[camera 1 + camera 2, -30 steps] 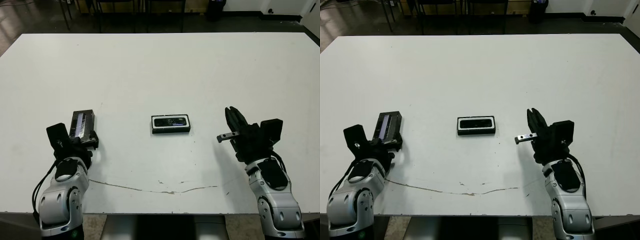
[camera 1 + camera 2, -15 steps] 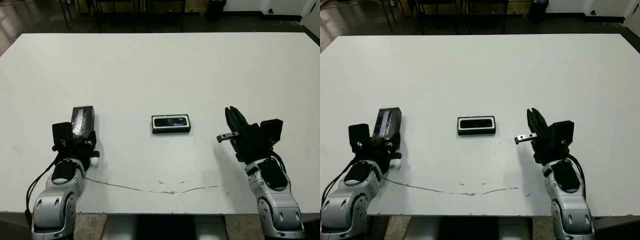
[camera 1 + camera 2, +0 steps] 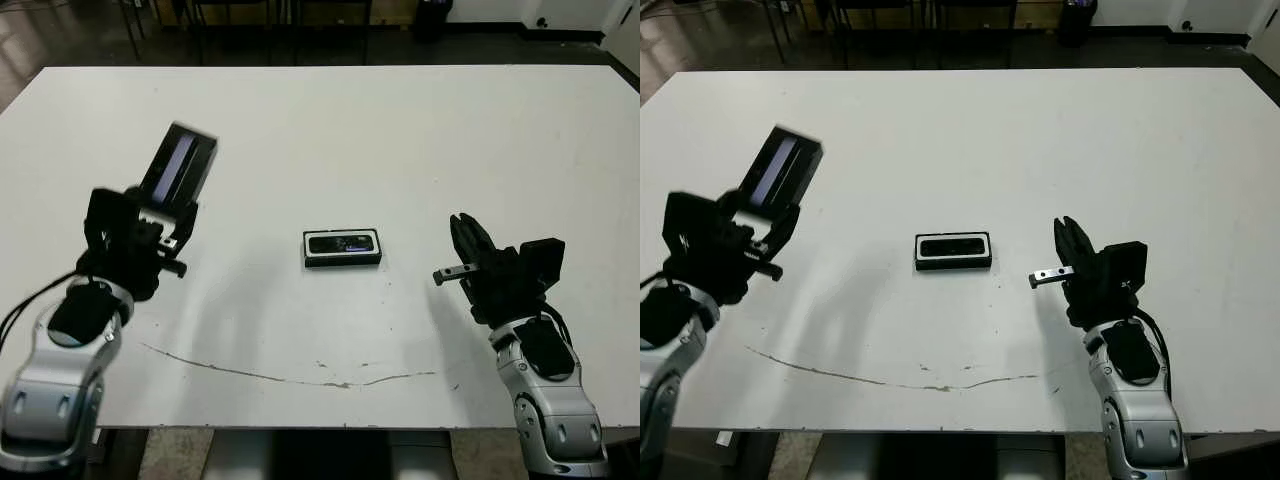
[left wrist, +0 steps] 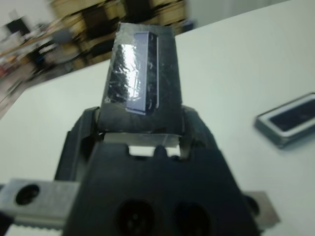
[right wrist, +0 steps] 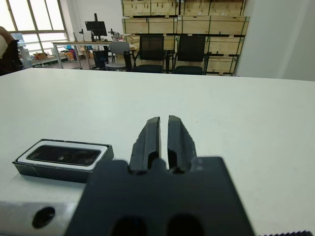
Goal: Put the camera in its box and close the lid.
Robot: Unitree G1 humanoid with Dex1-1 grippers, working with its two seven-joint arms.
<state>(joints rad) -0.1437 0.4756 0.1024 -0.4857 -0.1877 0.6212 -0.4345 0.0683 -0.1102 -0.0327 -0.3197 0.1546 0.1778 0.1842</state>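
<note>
The lid (image 3: 180, 168) is motion-blurred; its lower end hidden in the left hand (image 3: 150, 225).

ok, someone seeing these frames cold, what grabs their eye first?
Probably the lid, held up off the table in the left gripper, its pale strip facing up. Next, the box at the middle of the white table, with the camera already lying in its white lining. The right gripper hangs to the box's right, jaws shut and empty.
</note>
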